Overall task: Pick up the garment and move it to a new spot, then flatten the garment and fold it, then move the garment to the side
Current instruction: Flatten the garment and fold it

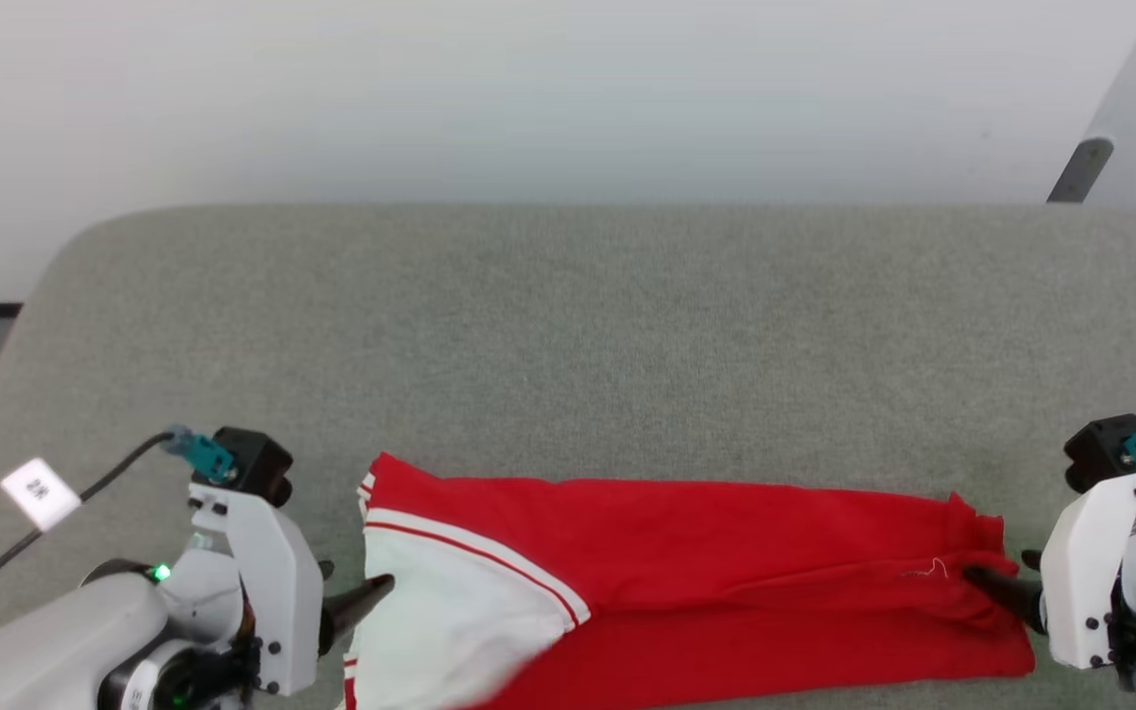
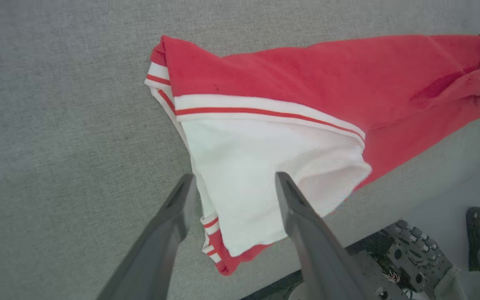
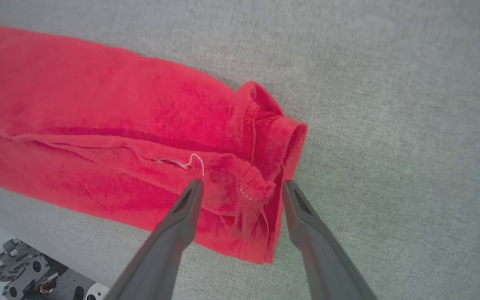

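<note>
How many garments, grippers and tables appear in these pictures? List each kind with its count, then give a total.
Garment: 1
Grippers: 2 (left gripper, right gripper)
Table: 1
Total: 4

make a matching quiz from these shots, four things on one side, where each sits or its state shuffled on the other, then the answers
Column one
1. red short-sleeved jersey garment
2. white sleeve with red-and-white striped trim
3. left gripper with two long dark fingers
4. right gripper with two long dark fingers

Column two
A. open, at the garment's red hem end
B. lying as a long folded strip on the grey fabric table
C. open, over the white sleeve
D. on top of the garment's left end

Pairs: 1-B, 2-D, 3-C, 4-A
</note>
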Available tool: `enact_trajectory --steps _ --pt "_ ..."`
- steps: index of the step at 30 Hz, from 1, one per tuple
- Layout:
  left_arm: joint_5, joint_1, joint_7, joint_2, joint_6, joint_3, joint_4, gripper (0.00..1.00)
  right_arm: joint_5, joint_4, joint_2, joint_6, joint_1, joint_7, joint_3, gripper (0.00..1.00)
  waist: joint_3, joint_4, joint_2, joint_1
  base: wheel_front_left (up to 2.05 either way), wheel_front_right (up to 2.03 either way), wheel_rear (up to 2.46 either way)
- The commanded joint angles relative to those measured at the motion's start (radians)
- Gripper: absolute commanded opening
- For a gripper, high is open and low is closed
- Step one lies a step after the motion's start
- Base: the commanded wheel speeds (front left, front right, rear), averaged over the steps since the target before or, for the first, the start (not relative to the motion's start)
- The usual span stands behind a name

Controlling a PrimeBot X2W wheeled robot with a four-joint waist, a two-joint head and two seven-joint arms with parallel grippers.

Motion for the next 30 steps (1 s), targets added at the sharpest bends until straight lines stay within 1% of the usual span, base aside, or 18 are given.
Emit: enact_trajectory --steps 1,3,6,9,10,15,17,18,20,23,25,28,30 --pt "-0.005 0.02 -0.016 0.005 0.004 0.007 -0.008 1.0 0.0 -0.006 0.0 0.0 0.01 -0.006 -0.01 1.0 -0.034 0.005 0.0 0.0 0.0 0.0 0.0" --pt "0.001 0.035 -0.054 0.014 0.011 0.016 -0.025 1.0 0.003 -0.009 0.005 0.0 0.03 -0.01 -0.026 1.0 -0.055 0.007 0.0 0.0 0.0 0.0 0.0" --pt "0.026 0.066 -0.144 0.03 0.019 0.031 -0.051 1.0 -0.002 -0.024 0.015 0.0 0.049 -0.024 -0.056 1.0 -0.08 0.009 0.0 0.0 0.0 0.0 0.0" --pt "0.05 0.111 -0.271 0.039 0.035 0.056 -0.067 1.0 0.011 -0.036 0.036 0.0 0.081 -0.037 -0.099 1.0 -0.093 0.01 0.0 0.0 0.0 0.0 0.0" --pt "0.053 0.129 -0.318 0.042 0.046 0.065 -0.069 1.0 0.007 -0.039 0.041 0.0 0.091 -0.038 -0.112 1.0 -0.097 0.011 0.0 0.0 0.0 0.0 0.0" --pt "0.075 0.226 -0.547 0.041 0.072 0.112 -0.084 1.0 -0.011 -0.043 0.062 0.0 0.147 -0.028 -0.181 1.0 -0.11 0.023 0.0 0.0 0.0 0.0 0.0" --pt "0.074 0.265 -0.596 0.033 0.084 0.143 -0.084 1.0 -0.023 -0.042 0.073 0.0 0.165 -0.02 -0.211 1.0 -0.112 0.03 0.0 0.0 0.0 0.0 0.0" --pt "0.097 0.28 -0.609 0.031 0.086 0.163 -0.085 1.0 -0.029 -0.042 0.078 0.0 0.172 -0.011 -0.224 1.0 -0.112 0.034 0.0 0.0 0.0 0.0 0.0" --pt "0.126 0.321 -0.617 0.012 0.1 0.23 -0.08 1.0 -0.034 -0.039 0.09 0.0 0.18 -0.002 -0.25 1.0 -0.111 0.043 0.0 0.0 0.0 0.0 0.0" --pt "0.233 0.42 -0.617 -0.048 0.114 0.4 -0.079 1.0 -0.064 -0.03 0.103 0.0 0.186 0.016 -0.281 1.0 -0.109 0.057 0.0 0.0 0.0 0.0 0.0" --pt "0.315 0.486 -0.618 -0.097 0.12 0.519 -0.09 1.0 -0.09 -0.02 0.098 0.0 0.179 0.023 -0.293 1.0 -0.107 0.068 0.0 0.0 0.0 0.0 0.0" --pt "0.431 0.603 -0.618 -0.164 0.104 0.659 -0.111 1.0 -0.115 -0.001 0.105 0.0 0.169 0.038 -0.305 1.0 -0.105 0.084 0.0 0.0 0.0 0.0 0.0" --pt "0.492 0.668 -0.618 -0.207 0.085 0.727 -0.122 1.0 -0.126 0.013 0.111 0.0 0.158 0.048 -0.31 1.0 -0.103 0.094 0.0 0.0 0.0 0.0 0.0"
